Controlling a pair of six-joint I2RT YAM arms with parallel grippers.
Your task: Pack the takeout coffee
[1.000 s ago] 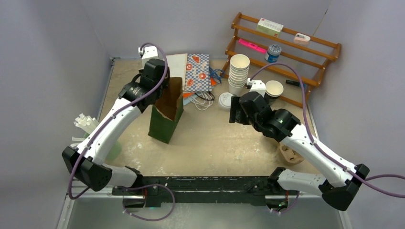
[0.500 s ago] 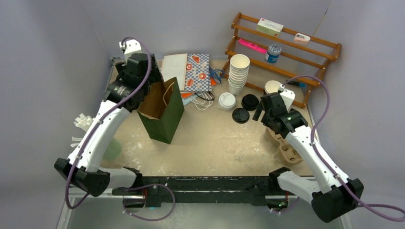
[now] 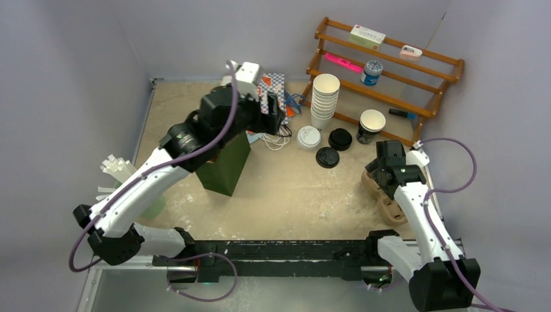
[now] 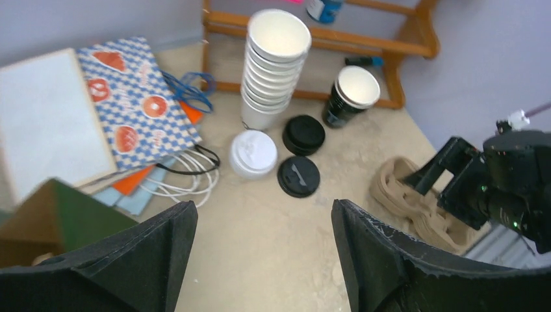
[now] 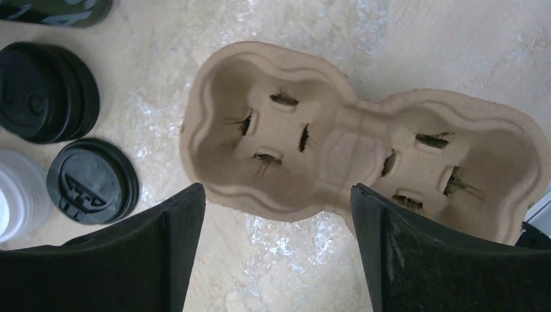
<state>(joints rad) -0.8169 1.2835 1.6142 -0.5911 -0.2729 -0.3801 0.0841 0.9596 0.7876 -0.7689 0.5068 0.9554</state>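
Bright even light, soft shadows, sharp top view; left fingers (image 4: 403,260) slightly blurred

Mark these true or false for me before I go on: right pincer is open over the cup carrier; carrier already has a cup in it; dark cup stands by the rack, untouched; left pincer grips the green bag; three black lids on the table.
1. The right pincer hovers open over the pulp cup carrier. True.
2. The carrier holds a cup. False: both wells are empty.
3. The dark paper cup stands upright beside the wooden rack, apart from both pincers. True.
4. The left pincer is shut on the green paper bag. False: it is open and holds nothing.
5. Three black lids lie on the table. False: two black lids and one white lid.
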